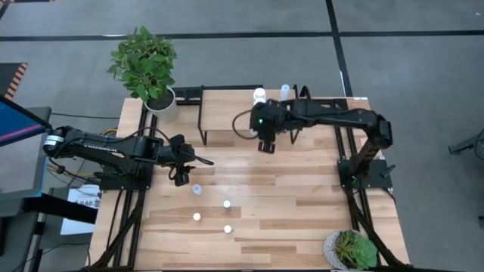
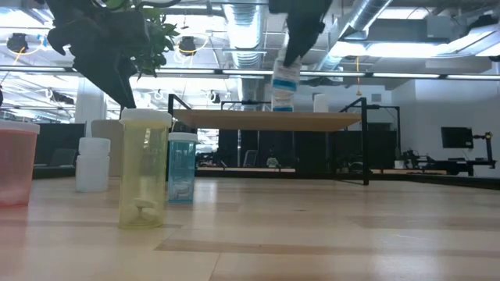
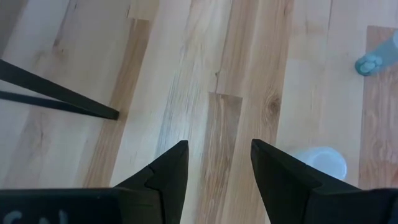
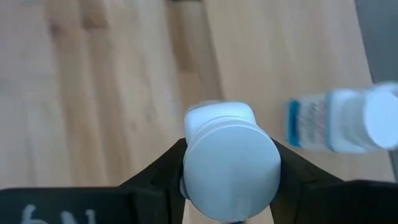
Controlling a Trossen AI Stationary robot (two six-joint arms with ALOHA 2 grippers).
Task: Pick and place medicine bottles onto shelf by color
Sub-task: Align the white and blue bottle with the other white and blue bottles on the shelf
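My right gripper (image 1: 266, 143) is over the low light-wood shelf (image 1: 227, 113), shut on a white medicine bottle (image 4: 230, 163) with a blue label (image 2: 285, 84). Two more white bottles (image 1: 259, 95) (image 1: 285, 91) stand at the shelf's far edge, and one shows in the right wrist view (image 4: 339, 121). My left gripper (image 1: 185, 162) is open and empty, low over the table to the shelf's left. A pale blue bottle (image 1: 197, 189) and three small pale ones (image 1: 226, 203) (image 1: 197, 217) (image 1: 228, 228) stand on the table nearer the front. My right gripper pinches the bottle's upper part, at its white cap (image 4: 193, 168), between its two fingers. The fingers come from above, pointing down. The bottle hangs below them, slightly tilted, its bottom (image 2: 283, 106) just above the shelf board (image 2: 266, 119).
A potted plant (image 1: 147, 68) stands at the table's far left corner and another (image 1: 352, 249) at the near right. The shelf's black frame leg (image 3: 56, 96) lies close to my left gripper. A white bottle (image 3: 320, 163) stands right beside my left fingers.
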